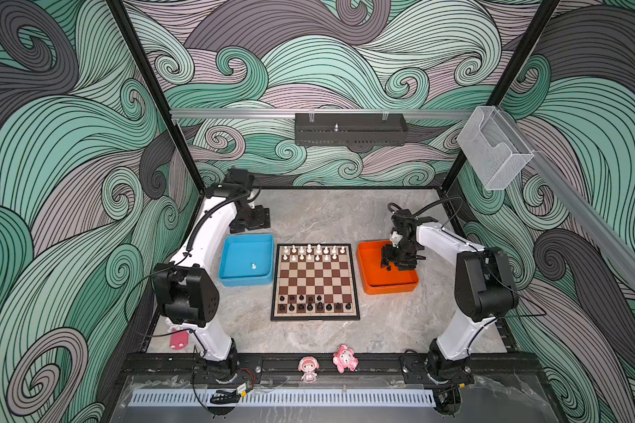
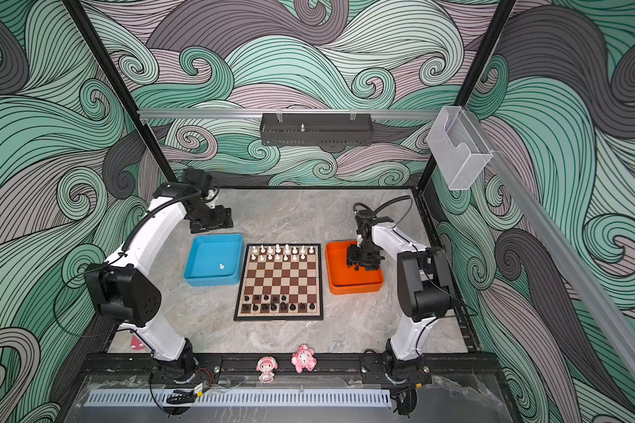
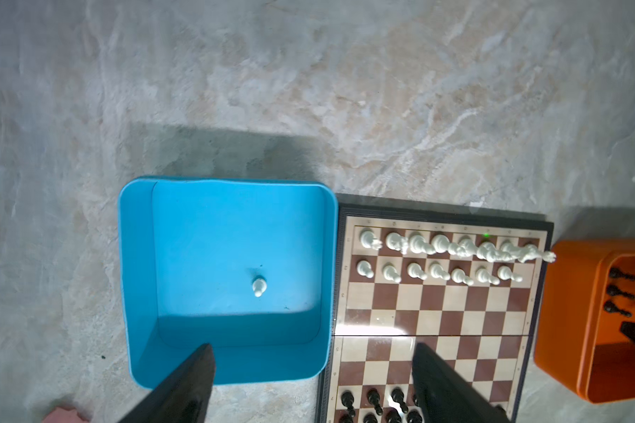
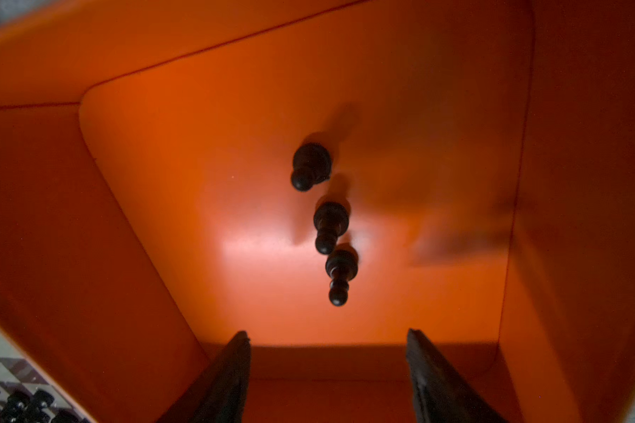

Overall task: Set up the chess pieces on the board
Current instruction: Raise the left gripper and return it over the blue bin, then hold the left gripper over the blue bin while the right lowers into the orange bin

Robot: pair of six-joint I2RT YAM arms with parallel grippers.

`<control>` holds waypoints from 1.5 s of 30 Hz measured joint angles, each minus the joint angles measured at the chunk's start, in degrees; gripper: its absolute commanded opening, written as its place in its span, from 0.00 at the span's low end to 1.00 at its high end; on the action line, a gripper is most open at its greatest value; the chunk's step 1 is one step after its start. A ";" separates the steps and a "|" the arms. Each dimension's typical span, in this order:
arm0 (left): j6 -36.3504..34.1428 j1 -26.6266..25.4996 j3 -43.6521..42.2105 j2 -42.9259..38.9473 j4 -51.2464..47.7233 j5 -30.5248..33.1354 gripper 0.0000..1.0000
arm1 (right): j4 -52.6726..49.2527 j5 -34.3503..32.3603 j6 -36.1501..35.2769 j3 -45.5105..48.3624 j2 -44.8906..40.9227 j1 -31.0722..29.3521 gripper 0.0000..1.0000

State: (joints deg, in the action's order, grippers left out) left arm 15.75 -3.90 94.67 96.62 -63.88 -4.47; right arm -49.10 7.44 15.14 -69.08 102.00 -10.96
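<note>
You are holding the right gripper [image 4: 327,332], jaws apart and empty, above three black pawns [image 4: 330,223] in the orange tray [image 4: 162,146] beside the board [image 1: 315,282]: pickup in hand. The next move is calling for lowering around one pawn. The left gripper [image 3: 313,346], likewise apart and empty, is hanging by the blue tray [image 3: 136,274], which is holding one white pawn [image 3: 259,286].
</note>
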 measured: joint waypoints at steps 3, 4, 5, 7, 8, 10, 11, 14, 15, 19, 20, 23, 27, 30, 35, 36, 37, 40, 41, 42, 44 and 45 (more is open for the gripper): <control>0.55 4.72 -2.29 -0.63 1.11 -2.08 0.87 | 0.28 -0.28 -0.04 -0.02 0.52 0.00 0.54; 0.59 5.77 -2.78 -0.63 1.51 -2.84 0.87 | 0.31 -0.44 -0.11 -0.02 0.61 0.00 0.53; 0.61 6.54 -3.13 -0.63 1.79 -3.67 0.87 | 0.31 -0.61 -0.17 -0.13 0.83 0.00 0.52; 0.63 7.63 -3.45 -0.63 2.01 -5.01 0.87 | 0.48 -0.90 -0.20 -0.33 1.36 0.00 0.50; 0.66 8.09 -3.45 -0.63 2.10 -5.51 0.87 | 0.70 -1.03 -0.24 -0.35 1.77 0.00 0.49; 0.76 8.70 -3.48 -0.63 2.27 -6.51 0.87 | 0.85 -1.09 -0.37 -0.35 2.51 0.00 0.47; 0.81 8.83 -3.54 -0.63 2.36 -6.91 0.87 | 0.98 -1.09 -0.39 -0.35 2.84 0.00 0.46; 0.87 9.01 -4.20 -0.76 2.69 -8.15 0.87 | 1.51 -1.07 -0.63 -0.35 3.43 0.00 0.41; 0.90 9.01 -4.39 -0.76 2.80 -8.46 0.87 | 1.62 -1.09 -0.61 -0.35 3.50 0.00 0.40; 1.01 9.01 -4.81 -0.76 3.19 -9.66 0.87 | 1.97 -1.16 -1.07 -0.35 3.56 0.00 0.35; 0.98 9.01 -4.83 -0.76 3.23 -9.90 0.87 | 2.05 -1.20 -1.22 -0.35 3.56 0.00 0.33; 0.98 9.01 -4.83 -0.74 3.54 -10.40 0.87 | 2.23 -1.31 -1.38 -0.42 3.58 0.00 0.29; 0.98 9.01 -4.83 -0.74 3.67 -11.04 0.87 | 2.54 -1.42 -1.49 -0.44 3.58 0.00 0.25; 0.98 9.01 -4.83 -0.74 3.80 -11.43 0.87 | 2.86 -1.44 -1.55 -0.44 3.58 0.00 0.23; 1.01 9.01 -4.83 -0.74 4.50 -12.13 0.87 | 3.08 -1.44 -1.68 -0.44 3.69 0.00 0.21; 1.01 9.01 -4.83 -0.72 4.61 -12.28 0.87 | 3.08 -1.44 -1.68 -0.44 3.76 0.00 0.20; 1.01 9.01 -4.83 -0.72 4.68 -12.46 0.87 | 3.08 -1.46 -1.70 -0.44 3.78 0.00 0.20; 0.98 9.01 -4.83 -0.72 4.81 -12.74 0.87 | 3.10 -1.46 -1.79 -0.44 3.80 0.00 0.21; 0.98 9.01 -4.83 -0.72 4.83 -12.74 0.87 | 3.10 -1.44 -1.88 -0.44 3.80 0.00 0.21; 0.98 9.01 -4.83 -0.72 4.81 -12.76 0.87 | 3.10 -1.46 -1.95 -0.44 3.89 0.00 0.21; 1.01 9.01 -4.83 -0.72 4.81 -12.79 0.87 | 3.15 -1.46 -2.23 -0.44 4.11 0.00 0.21; 0.98 9.01 -4.83 -0.72 4.81 -12.79 0.87 | 3.17 -1.46 -2.32 -0.44 4.22 0.00 0.21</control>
State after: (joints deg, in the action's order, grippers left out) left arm 16.73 5.10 89.84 95.90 -59.07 -17.26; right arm -45.93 5.98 12.82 -69.52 106.21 -10.96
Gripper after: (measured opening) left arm 0.866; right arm 0.209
